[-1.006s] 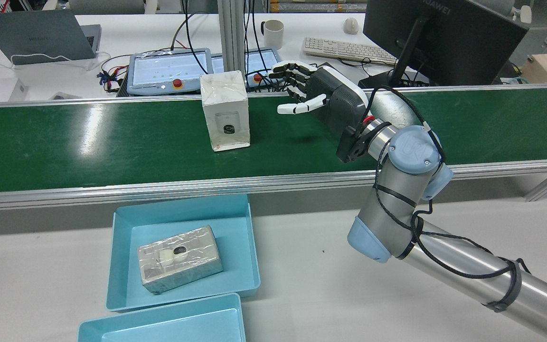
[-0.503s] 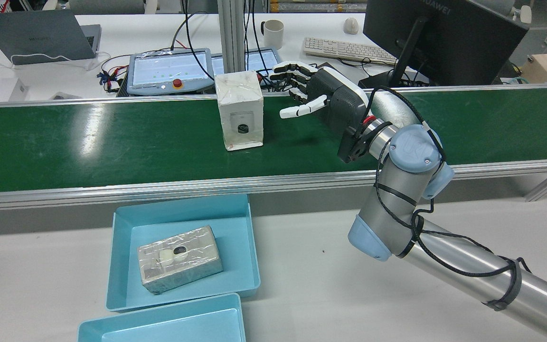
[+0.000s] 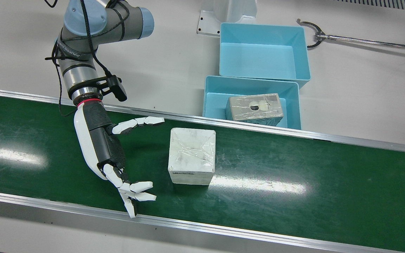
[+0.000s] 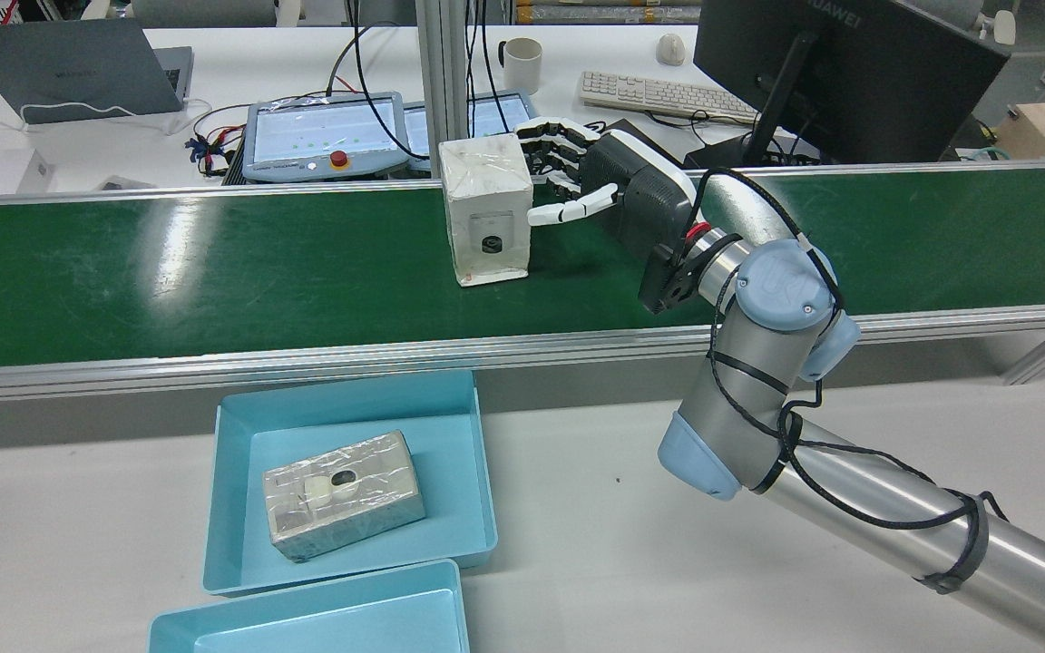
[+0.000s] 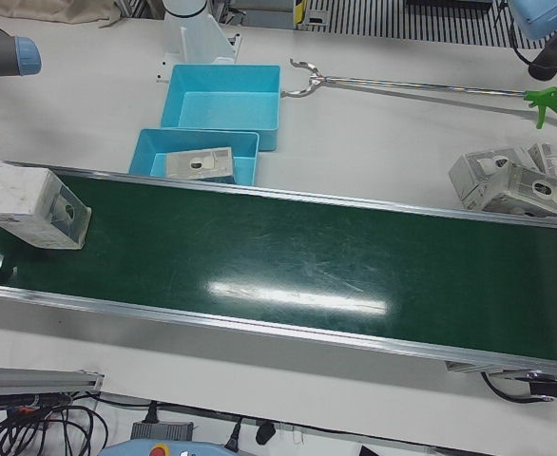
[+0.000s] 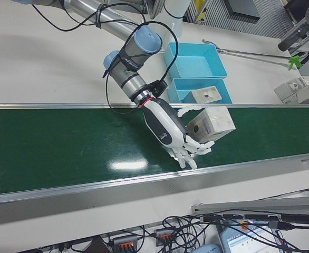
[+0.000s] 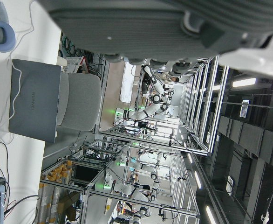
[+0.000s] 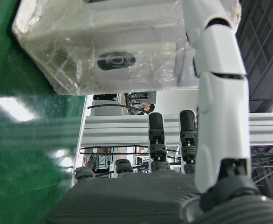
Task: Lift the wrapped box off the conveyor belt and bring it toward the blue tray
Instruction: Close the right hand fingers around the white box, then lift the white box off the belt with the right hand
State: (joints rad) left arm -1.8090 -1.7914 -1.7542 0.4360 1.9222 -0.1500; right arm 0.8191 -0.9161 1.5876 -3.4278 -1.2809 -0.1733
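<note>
While your right hand [image 3: 98, 147] hangs over the green conveyor belt [image 3: 294, 182] with its fingers [image 3: 137, 122] spread and empty, the wrapped box [image 3: 192, 154] stands upright on the belt just beside them; from the rear view you cannot tell whether a fingertip touches its side. Across the belt's rail, on the worktop [image 4: 577, 544], your blue tray [image 4: 468, 453] holds another wrapped package [image 4: 341, 494], and a second tray [image 3: 264, 52] sits beside it

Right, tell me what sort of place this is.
Probably a robotics lab set up as a sorting line. A green conveyor belt carries a wrapped box past a robot arm, and desks behind hold a monitor, a keyboard and a laptop.
</note>
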